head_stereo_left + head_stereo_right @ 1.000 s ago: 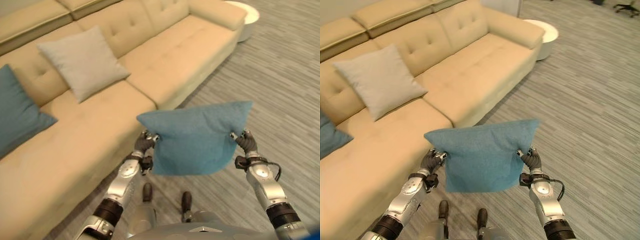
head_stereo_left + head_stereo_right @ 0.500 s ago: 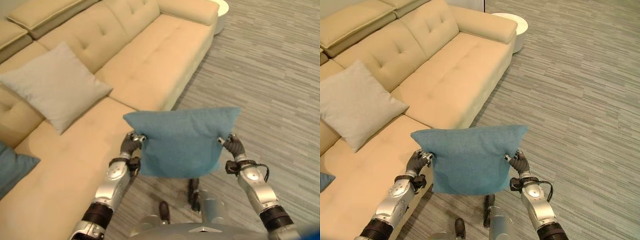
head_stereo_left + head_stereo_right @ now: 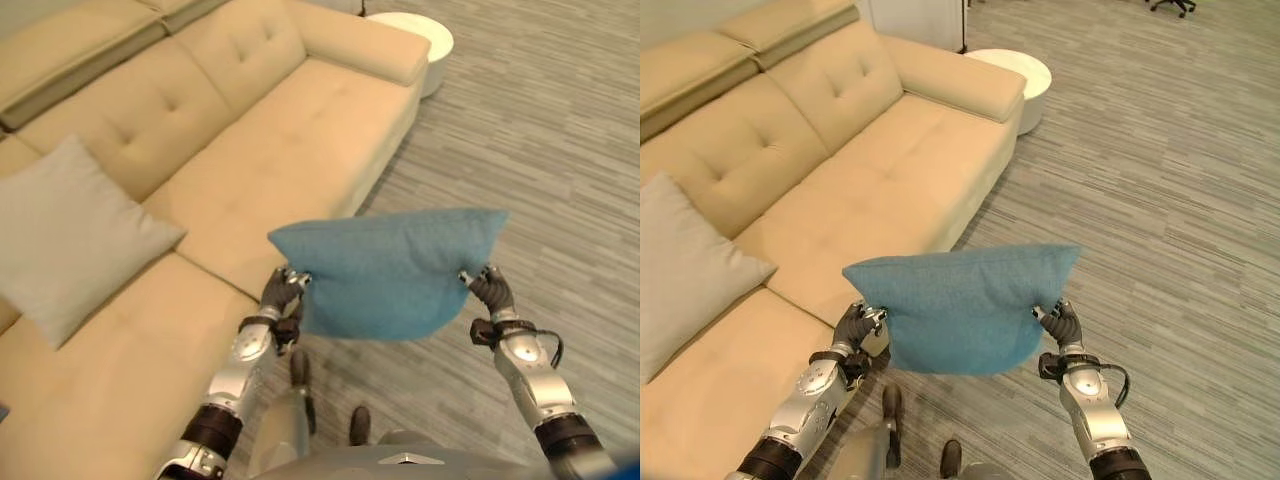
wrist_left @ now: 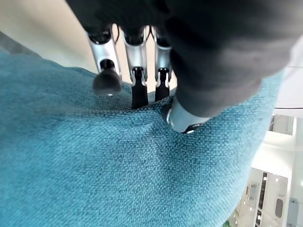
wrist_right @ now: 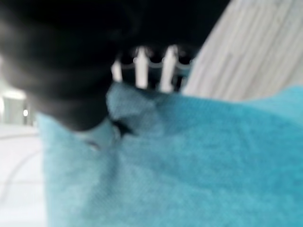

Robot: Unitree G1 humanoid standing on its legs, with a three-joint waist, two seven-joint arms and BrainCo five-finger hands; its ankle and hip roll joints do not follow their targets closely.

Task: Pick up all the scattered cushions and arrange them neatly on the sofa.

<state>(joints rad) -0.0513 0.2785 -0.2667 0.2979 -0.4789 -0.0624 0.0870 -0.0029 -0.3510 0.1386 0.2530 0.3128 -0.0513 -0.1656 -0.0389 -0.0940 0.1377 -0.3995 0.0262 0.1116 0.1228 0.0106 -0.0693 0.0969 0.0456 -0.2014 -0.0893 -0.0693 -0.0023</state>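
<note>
I am gripping the teal cushion (image 3: 385, 272) in the air over the grey floor (image 3: 560, 180), my left hand (image 3: 283, 296) and right hand (image 3: 489, 291) each pinching a side edge with curled fingers, just beside the beige sofa (image 3: 250, 150) where a grey cushion (image 3: 65, 235) is leaning, a white round table (image 3: 425, 45) beyond.

No text, label, brand, number or sign could be read on anything pictured.
</note>
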